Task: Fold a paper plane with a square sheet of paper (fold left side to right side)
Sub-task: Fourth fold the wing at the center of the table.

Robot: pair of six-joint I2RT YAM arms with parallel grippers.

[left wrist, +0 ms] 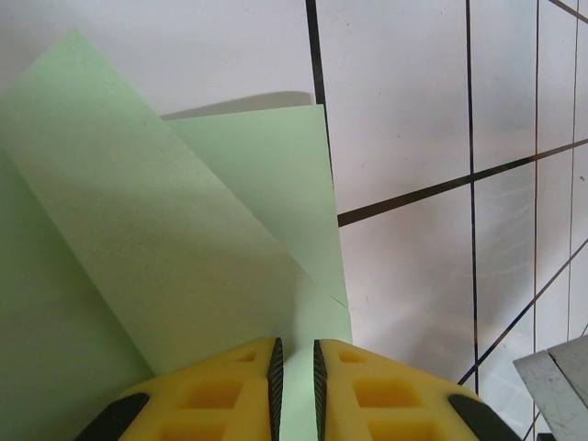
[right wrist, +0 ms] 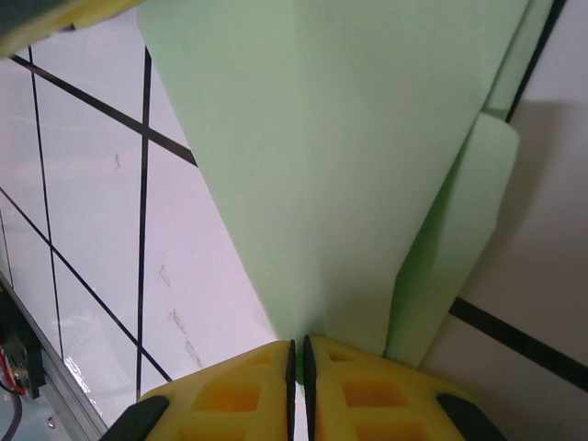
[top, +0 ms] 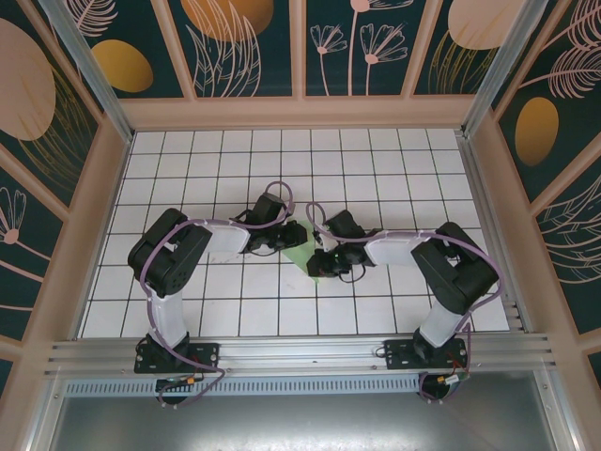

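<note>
1. The paper plane (top: 302, 256) is lying out in the middle of the white tiled table (top: 235, 160), a folded piece of pale green paper between two grippers.
2. Nearest me, well short of the paper plane, a metal rail (top: 300, 352) is running along the table's edge and carrying the bases of both arms.
3. Closer in, the left arm (top: 174, 254) is bending toward the paper plane's left side. The right arm (top: 451, 268) is bending toward its right side, and purple cables (top: 272, 193) are looping along both.
4. At the paper plane's left side, the left gripper (left wrist: 296, 347) is resting on it. Its yellow fingers (left wrist: 230, 390) are standing nearly together, with green paper showing through the thin slit between them.
5. Just past those fingers, one broad flap is lying at a slant across a smaller one, and a shadow is falling on the tile beside them.
6. At the paper plane's right side, the right gripper (right wrist: 299, 344) is pinching its narrow end, with the fingers all but touching where the paper is tapering to a point. Beyond the fingers the paper is widening out, and a narrower folded strip is running along one edge.
7. Far beyond the paper plane, the back wall (top: 244, 47) is showing dark panels painted with pale flowers.
</note>
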